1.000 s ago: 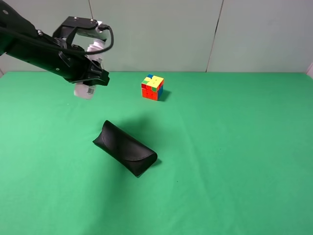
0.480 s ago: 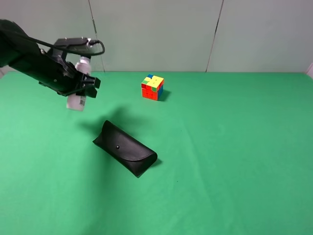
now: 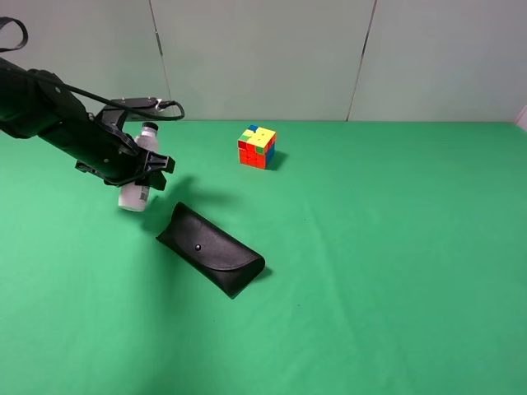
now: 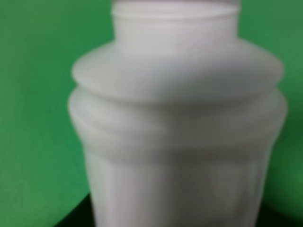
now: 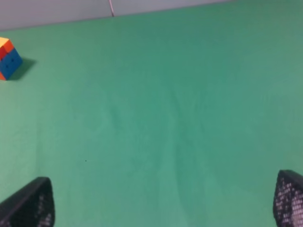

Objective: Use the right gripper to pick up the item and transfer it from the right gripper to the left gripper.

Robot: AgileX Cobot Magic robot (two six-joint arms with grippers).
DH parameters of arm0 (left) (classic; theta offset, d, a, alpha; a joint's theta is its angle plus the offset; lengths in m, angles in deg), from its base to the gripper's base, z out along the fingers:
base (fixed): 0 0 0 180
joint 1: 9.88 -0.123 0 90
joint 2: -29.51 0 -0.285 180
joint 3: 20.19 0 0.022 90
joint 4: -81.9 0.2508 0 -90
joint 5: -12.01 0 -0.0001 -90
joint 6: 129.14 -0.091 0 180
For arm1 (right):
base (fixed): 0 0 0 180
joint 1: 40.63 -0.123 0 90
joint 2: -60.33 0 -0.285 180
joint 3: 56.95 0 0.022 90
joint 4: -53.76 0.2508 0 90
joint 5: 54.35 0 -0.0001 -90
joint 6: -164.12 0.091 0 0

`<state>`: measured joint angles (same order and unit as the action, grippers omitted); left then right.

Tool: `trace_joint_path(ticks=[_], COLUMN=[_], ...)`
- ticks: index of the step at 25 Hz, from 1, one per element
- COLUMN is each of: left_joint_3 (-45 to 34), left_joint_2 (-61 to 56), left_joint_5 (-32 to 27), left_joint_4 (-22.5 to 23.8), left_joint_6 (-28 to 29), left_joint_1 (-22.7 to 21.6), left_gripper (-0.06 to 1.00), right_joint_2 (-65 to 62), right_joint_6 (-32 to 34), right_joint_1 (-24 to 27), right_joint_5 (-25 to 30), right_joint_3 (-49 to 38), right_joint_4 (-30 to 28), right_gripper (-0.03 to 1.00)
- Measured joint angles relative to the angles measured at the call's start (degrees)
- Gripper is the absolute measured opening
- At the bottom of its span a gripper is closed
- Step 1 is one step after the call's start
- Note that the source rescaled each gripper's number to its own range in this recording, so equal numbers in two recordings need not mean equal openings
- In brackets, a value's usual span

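The left hand (image 3: 136,167) was clamped on the white bottle (image 3: 137,175), holding it above the green bench (image 3: 395,247); in the left wrist view the bottle's ribbed shoulder (image 4: 177,118) filled the frame, blurred. Just beside and below that hand lay the black glasses case (image 3: 211,248), with the puzzle cube (image 3: 257,146) farther off. The right hand (image 5: 163,203) stood spread wide and empty, only its fingertips (image 5: 31,203) visible, the cube (image 5: 8,58) well ahead of it.

Robot lab test bench
Green cloth table (image 3: 395,271), plain grey panel wall (image 3: 263,58), scattered test props.
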<state>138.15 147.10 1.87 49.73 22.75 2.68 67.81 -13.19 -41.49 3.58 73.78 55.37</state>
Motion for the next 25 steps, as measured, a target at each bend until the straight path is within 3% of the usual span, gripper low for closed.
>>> trace_joint_path(ticks=[25], left_joint_3=[0.29], left_joint_2=[3.82], left_joint_5=[-0.04], left_joint_4=[-0.32], left_joint_6=[0.15], left_joint_1=[-2.01], left_gripper=[0.01], right_joint_2=[0.0], right_joint_6=[0.0], right_joint_1=[0.0], right_joint_5=[0.0], right_joint_3=[0.0], right_joint_4=[0.02], right_gripper=[1.0])
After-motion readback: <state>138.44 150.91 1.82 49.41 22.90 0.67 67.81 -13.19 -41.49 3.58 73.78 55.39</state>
